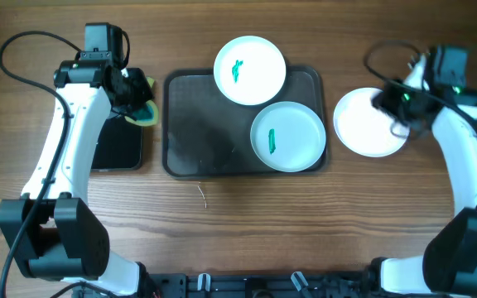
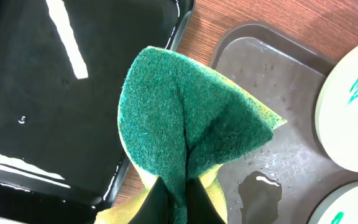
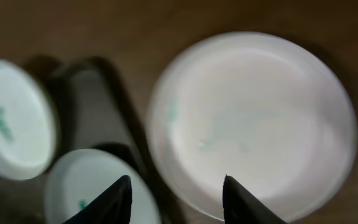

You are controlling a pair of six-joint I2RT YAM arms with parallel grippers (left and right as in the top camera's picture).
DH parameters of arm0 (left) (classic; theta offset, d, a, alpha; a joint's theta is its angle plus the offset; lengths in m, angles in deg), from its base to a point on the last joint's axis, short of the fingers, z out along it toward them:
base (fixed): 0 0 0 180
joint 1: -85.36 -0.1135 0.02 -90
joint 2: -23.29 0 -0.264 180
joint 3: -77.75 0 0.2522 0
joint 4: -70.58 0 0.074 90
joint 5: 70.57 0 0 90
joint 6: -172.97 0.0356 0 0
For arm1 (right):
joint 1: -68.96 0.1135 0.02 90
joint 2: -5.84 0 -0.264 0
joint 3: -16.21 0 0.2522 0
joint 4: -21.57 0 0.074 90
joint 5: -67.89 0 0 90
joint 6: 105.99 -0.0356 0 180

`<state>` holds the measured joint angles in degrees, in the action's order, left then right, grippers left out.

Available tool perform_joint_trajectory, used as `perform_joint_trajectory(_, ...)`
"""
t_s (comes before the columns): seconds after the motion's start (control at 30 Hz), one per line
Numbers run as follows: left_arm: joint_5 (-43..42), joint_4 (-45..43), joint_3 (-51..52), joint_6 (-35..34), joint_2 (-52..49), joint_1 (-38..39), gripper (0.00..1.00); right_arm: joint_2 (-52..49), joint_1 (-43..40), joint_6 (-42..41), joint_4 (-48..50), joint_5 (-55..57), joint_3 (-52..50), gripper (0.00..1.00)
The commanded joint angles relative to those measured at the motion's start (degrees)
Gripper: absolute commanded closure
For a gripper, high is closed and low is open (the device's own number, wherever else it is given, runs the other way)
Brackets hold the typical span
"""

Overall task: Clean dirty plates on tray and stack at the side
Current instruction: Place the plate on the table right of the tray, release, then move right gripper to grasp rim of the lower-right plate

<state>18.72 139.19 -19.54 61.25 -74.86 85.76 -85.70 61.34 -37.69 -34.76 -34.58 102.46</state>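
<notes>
White with a green smear, the first plate [image 1: 255, 58] overhangs the far rim of the tray [image 1: 197, 124]. The second plate [image 1: 292, 141], also smeared, lies touching or just beside it at the tray's right side. The third plate [image 1: 358, 124], white, rests on the surface [image 1: 222, 223] just right of the tray.

Your right gripper [image 3: 178, 202] hangs over that third plate with its fingers spread and nothing between them. Your left gripper [image 2: 179, 202] is pinching a folded green-and-yellow sponge [image 2: 185, 118] above the edge where the black tray [image 2: 42, 124] meets the surface.

Judge the step as follows: one plate is set aside and two await cleaning. The right wrist view is too blurred to confirm that the set-aside plate is spotless. The next move calls for grasping a smeared plate with the right gripper while the left holds the sponge still.

No brand, label or writing can be read.
</notes>
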Motion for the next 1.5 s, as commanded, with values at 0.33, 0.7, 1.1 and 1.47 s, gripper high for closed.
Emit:
perform_joint_trajectory(0.33,0.57,-0.35,0.04,0.90,-0.02,-0.15,0.96,-28.48,18.36,5.53,-3.58,-5.11,35.26,0.53)
perform_joint_trajectory(0.7,0.55,-0.35,0.04,0.87,-0.02,-0.15,0.96,-42.69,20.79,6.29,-1.36,-4.87,37.75,0.62)
perform_joint_trajectory(1.1,0.57,-0.31,0.04,0.90,-0.02,-0.15,0.96,-45.62,22.08,4.42,1.09,-3.89,37.75,0.91)
perform_joint_trajectory(1.47,0.55,-0.31,0.04,0.90,-0.02,-0.15,0.96,-42.38,29.09,2.62,-3.58,-7.13,37.77,0.96)
